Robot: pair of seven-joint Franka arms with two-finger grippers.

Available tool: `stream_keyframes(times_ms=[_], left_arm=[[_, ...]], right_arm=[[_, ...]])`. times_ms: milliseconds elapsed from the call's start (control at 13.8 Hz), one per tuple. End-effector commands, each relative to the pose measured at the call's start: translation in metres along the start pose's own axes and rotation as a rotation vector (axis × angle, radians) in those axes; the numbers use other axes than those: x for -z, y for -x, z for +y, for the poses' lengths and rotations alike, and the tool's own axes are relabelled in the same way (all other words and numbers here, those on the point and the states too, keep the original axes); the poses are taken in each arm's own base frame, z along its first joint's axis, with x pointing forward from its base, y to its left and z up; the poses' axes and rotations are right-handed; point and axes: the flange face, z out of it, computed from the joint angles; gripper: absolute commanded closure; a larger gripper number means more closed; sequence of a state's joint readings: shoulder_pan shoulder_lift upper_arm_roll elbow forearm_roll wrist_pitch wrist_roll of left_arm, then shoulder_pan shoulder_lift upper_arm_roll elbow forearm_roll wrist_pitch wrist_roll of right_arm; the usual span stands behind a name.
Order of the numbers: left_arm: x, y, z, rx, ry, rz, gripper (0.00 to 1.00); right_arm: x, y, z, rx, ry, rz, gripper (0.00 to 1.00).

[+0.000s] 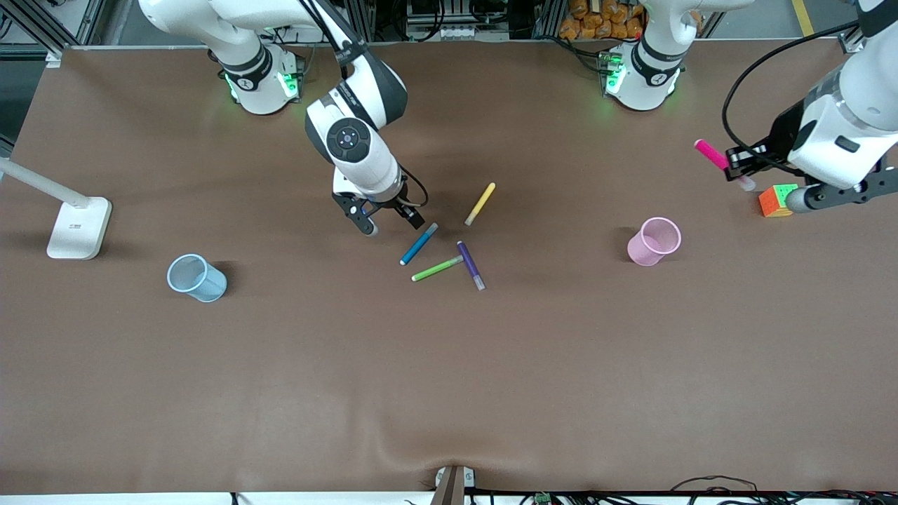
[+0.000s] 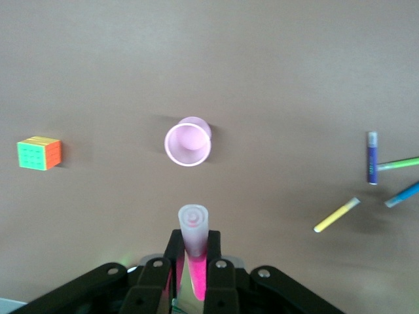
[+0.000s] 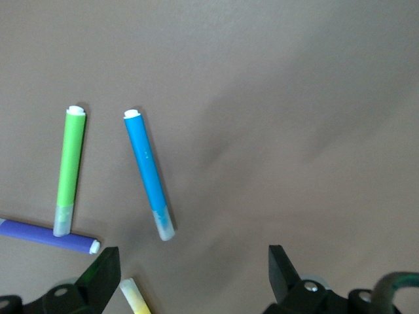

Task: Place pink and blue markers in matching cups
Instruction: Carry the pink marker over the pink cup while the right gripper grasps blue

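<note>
The pink marker is clamped between the closed fingers of the left gripper, up in the air toward the left arm's end of the table, near the colour cube. In the left wrist view the marker is seen end-on, pale cap pointing up toward the camera, so it is judged to be held upright-ish for a drop into a cup. The pink cup stands upright with its mouth open; in the left wrist view it sits apart from the cap end, so the gripper is judged not yet to be over the cup.

The right gripper hangs over the marker cluster, fingers spread wide and empty, as the right wrist view shows. The blue marker lies flat on the table, its greyish cap end just beside one finger in the front view; the wide spread is judged to be set up for a pinch across the barrel. The blue cup stands well apart, toward the right arm's end of the table.

Also lying flat: the green marker touching the purple marker, and the yellow marker apart from them. The touching of green cap and purple barrel is plain in the right wrist view. The pink marker's full length and tilt are shown only by the front view. A white lamp base sits near the blue cup.
</note>
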State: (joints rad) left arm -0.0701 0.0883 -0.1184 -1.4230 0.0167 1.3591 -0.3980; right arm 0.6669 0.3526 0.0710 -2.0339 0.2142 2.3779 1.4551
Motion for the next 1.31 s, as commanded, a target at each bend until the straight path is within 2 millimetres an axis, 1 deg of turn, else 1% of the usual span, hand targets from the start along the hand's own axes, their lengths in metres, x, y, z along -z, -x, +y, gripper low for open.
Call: stream_keyframes(times_ms=[0, 73, 218, 363, 435, 508, 580, 653, 725, 870, 943, 1015, 1088, 1160, 1233], left_arm=[[-0.009, 0.009, -0.008, -0.008, -0.029, 0.026, 1.0], [-0.015, 0.008, -0.006, -0.011, -0.022, 0.048, 1.0], [-0.045, 0.004, -0.002, -0.016, -0.009, 0.097, 1.0], [-0.072, 0.01, -0.001, -0.023, 0.006, 0.162, 1.0], [-0.084, 0.009, -0.002, -0.022, 0.007, 0.168, 1.0], [-0.092, 0.008, -0.002, -0.023, 0.005, 0.161, 1.0], [-0.1, 0.005, -0.006, -0.013, 0.004, 0.158, 1.0], [-0.109, 0.002, -0.009, -0.008, 0.008, 0.165, 1.0], [-0.121, -0.004, -0.017, 0.006, 0.016, 0.18, 1.0], [-0.15, -0.007, -0.018, 0.003, 0.027, 0.212, 1.0], [-0.161, -0.005, -0.019, -0.003, 0.02, 0.221, 1.0], [-0.168, -0.004, -0.023, 0.0, 0.013, 0.218, 1.0], [-0.171, -0.003, -0.033, 0.018, 0.009, 0.215, 1.0], [-0.177, 0.002, -0.036, 0.018, 0.011, 0.227, 1.0], [-0.186, 0.01, -0.038, 0.016, 0.019, 0.255, 1.0]], right_arm=[[-0.028, 0.016, -0.001, -0.034, 0.003, 0.012, 0.0], [-0.033, 0.018, -0.001, -0.029, 0.003, 0.015, 0.0], [-0.039, 0.019, -0.004, -0.033, -0.009, 0.016, 0.0], [-0.054, 0.029, -0.007, -0.056, -0.013, 0.019, 0.0], [-0.059, 0.032, -0.011, -0.051, -0.016, 0.019, 0.03], [-0.068, 0.032, -0.014, -0.055, -0.01, 0.02, 0.08], [-0.078, 0.028, -0.018, -0.055, -0.011, 0.027, 0.14], [-0.086, 0.023, -0.024, -0.058, -0.03, 0.035, 0.16], [-0.083, 0.023, -0.029, -0.062, -0.045, 0.035, 0.19], [-0.082, 0.024, -0.031, -0.076, -0.05, 0.034, 0.21], [-0.088, 0.026, -0.031, -0.074, -0.045, 0.035, 0.27], [-0.092, 0.031, -0.033, -0.067, -0.044, 0.035, 0.3], [-0.102, 0.034, -0.031, -0.06, -0.031, 0.039, 0.42], [-0.104, 0.035, -0.031, -0.057, -0.028, 0.046, 0.56], [-0.104, 0.034, -0.031, -0.058, -0.03, 0.05, 0.66]])
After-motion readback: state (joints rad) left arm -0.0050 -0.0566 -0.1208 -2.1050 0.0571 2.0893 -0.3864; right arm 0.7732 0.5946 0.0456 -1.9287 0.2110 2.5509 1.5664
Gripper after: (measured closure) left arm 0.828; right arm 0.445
